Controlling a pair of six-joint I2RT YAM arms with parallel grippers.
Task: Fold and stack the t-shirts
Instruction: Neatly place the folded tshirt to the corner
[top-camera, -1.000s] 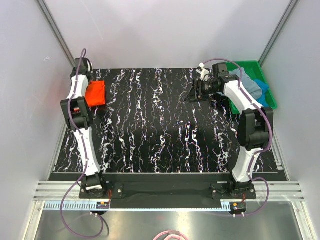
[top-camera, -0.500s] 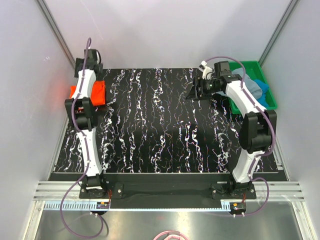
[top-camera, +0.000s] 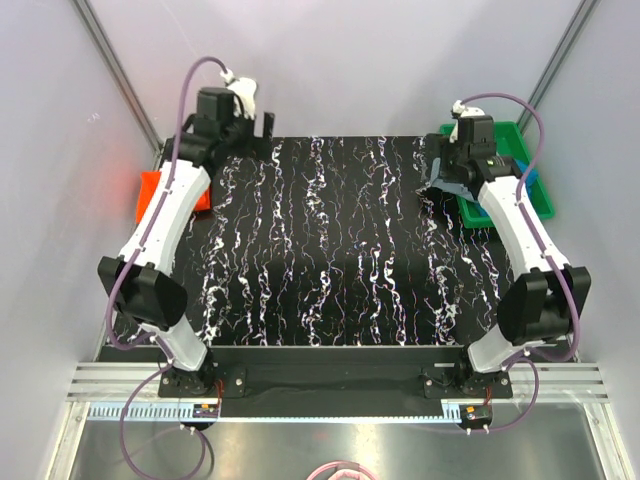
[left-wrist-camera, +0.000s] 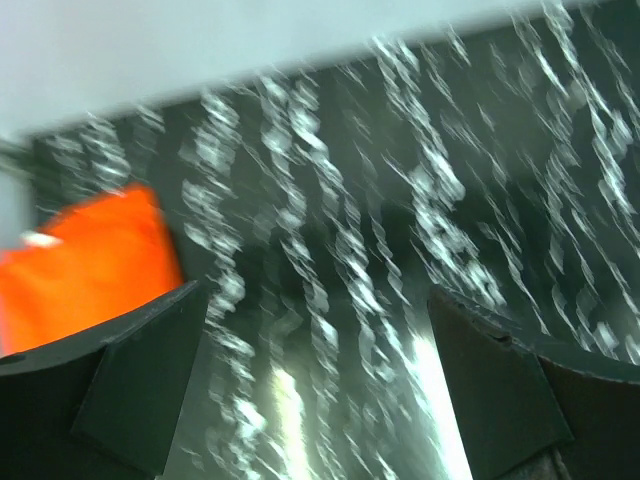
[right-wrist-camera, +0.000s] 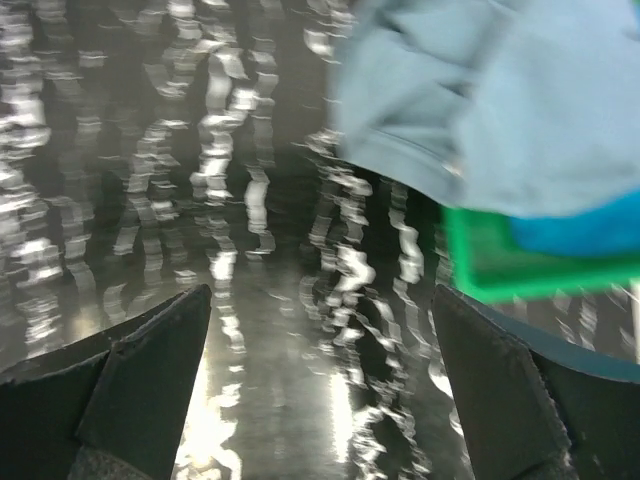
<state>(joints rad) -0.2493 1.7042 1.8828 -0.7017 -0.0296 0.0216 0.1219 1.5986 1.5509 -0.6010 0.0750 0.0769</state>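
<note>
A folded bright orange t-shirt (top-camera: 150, 190) (left-wrist-camera: 85, 270) lies at the table's far left edge, partly behind my left arm. My left gripper (top-camera: 262, 128) (left-wrist-camera: 315, 370) hangs open and empty above the back left of the table, to the right of that shirt. A crumpled grey-blue t-shirt (right-wrist-camera: 500, 100) lies in the green tray (top-camera: 512, 131) (right-wrist-camera: 520, 270) and spills over its rim, on top of a bright blue t-shirt (top-camera: 530, 180) (right-wrist-camera: 580, 235). My right gripper (top-camera: 436, 184) (right-wrist-camera: 320, 380) is open and empty over the table, just left of the tray.
The black marbled tabletop (top-camera: 330, 250) spans the middle between both arms. White walls and a metal frame close in the back and sides. The tray stands at the back right corner, with my right arm crossing over it.
My left gripper let go of the orange t-shirt, opened, and swung up and right to the back. My right gripper opened wider and moved right toward the tray.
</note>
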